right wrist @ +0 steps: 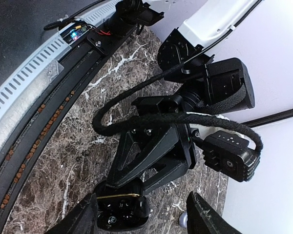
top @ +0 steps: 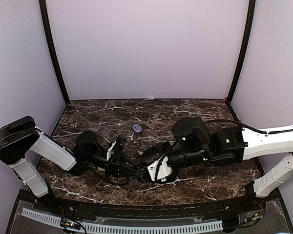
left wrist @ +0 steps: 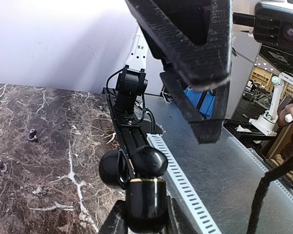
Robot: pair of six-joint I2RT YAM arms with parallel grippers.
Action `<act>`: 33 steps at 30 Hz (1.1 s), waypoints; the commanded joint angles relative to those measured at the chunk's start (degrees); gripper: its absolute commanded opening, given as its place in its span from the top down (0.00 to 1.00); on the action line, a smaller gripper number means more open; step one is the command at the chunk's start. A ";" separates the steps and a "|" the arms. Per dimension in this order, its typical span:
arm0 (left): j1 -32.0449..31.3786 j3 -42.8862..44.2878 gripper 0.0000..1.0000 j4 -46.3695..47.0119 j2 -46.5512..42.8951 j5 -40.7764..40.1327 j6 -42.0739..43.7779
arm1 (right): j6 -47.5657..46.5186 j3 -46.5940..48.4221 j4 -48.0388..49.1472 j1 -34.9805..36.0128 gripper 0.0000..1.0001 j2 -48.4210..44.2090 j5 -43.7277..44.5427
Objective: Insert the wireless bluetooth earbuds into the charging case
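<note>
Pinching the black charging case [left wrist: 145, 192] tight, the left gripper [left wrist: 145, 220] steadies it for loading — the right gripper [right wrist: 144, 218] faces it, jaws wide.

The far half of the dark marble table [top: 195, 109] has wide room to pass. A small round grey thing [top: 137, 127] lies there. Near the front, the black-and-white left arm [top: 95, 153] and the black-and-white right arm [top: 200, 144] meet at a black charging case [right wrist: 119, 209] and block the middle. Pale walls [top: 146, 48] close three sides.
</note>
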 commanded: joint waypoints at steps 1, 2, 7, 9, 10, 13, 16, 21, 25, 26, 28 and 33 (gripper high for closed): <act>-0.09 0.15 1.00 1.72 -2.42 -0.32 1.20 | 4.57 -2.41 4.07 -0.58 0.37 -4.47 -4.53; -0.09 0.15 1.00 1.70 -2.50 -0.44 1.27 | 5.52 -2.97 4.93 -0.62 0.37 -5.32 -4.95; -0.13 -0.18 1.00 1.52 -3.12 -2.05 1.49 | 15.58 -6.15 13.71 -0.77 0.39 -7.84 -4.57; -0.17 -0.57 1.00 1.39 -3.51 -3.27 1.95 | 21.55 -7.85 19.25 -0.71 0.42 -8.29 -4.32; -0.18 -0.62 1.00 1.21 -3.66 -3.87 2.26 | 24.62 -8.51 21.04 -0.76 0.44 -8.43 -3.55; -0.18 -0.64 1.00 -0.46 -4.29 -5.00 3.43 | 33.11 -9.36 23.56 -0.74 0.49 -8.37 -2.79; -0.13 -0.77 1.00 -0.93 -4.94 -5.51 4.11 | 37.84 -9.58 23.79 -0.77 0.53 -8.06 -3.82; -0.18 -0.75 1.00 -1.12 -5.11 -6.10 4.71 | 40.39 -11.59 25.57 -0.73 0.56 -7.92 -5.41; -0.18 -0.74 1.00 -0.94 -4.94 -6.02 4.62 | 41.11 -12.18 26.65 -0.77 0.68 -7.24 -3.38; -0.18 -0.69 1.00 -1.00 -4.94 -5.98 4.69 | 41.01 -11.84 26.47 -0.76 0.72 -6.88 -2.67; -0.18 -0.50 1.00 -1.23 -4.82 -5.90 4.71 | 40.55 -11.29 25.87 -0.74 0.81 -6.10 -1.71; -0.18 -0.19 1.00 -1.33 -4.59 -5.52 4.70 | 39.82 -10.18 24.66 -1.15 1.00 -4.20 0.59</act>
